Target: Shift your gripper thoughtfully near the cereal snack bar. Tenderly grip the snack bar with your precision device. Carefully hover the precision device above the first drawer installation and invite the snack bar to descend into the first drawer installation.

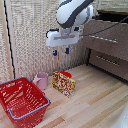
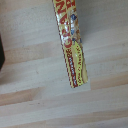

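Brown wood-grain cabinet at three o'clock in the exterior view; we see the first drawer installation (image 1: 106, 36) with its silver bar handle, pulled slightly out. Next, at seven o'clock, we have the red wire basket (image 1: 22, 100) on the wooden floor (image 1: 95, 100). Up at twelve o'clock hangs the gripper (image 1: 61, 51), blue fingers spread and pinching nothing. Below it, at centre, we spot the cereal snack bar (image 1: 63, 83) (image 2: 73, 47) standing on edge, the pink mug (image 1: 41, 80) beside it at nine o'clock.
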Motion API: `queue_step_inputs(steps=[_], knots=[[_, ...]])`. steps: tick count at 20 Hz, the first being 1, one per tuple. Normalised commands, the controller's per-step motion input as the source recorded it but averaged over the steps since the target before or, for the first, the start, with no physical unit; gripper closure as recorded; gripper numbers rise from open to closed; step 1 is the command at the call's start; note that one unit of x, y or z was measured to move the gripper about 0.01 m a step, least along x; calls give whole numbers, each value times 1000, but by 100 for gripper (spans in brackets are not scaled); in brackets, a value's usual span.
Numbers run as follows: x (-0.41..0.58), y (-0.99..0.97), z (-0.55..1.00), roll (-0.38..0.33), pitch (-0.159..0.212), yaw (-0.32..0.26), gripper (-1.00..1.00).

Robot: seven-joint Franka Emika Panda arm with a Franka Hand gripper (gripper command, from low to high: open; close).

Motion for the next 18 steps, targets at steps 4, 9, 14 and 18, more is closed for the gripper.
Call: queue_step_inputs(steps=[4, 9, 14, 18], knots=[[-119, 74, -440, -40, 0, 6, -100], [-104, 39, -482, -37, 1, 14, -100], [-83, 0, -411, -28, 2, 30, -100], [-66, 0, -416, -29, 5, 47, -100]])
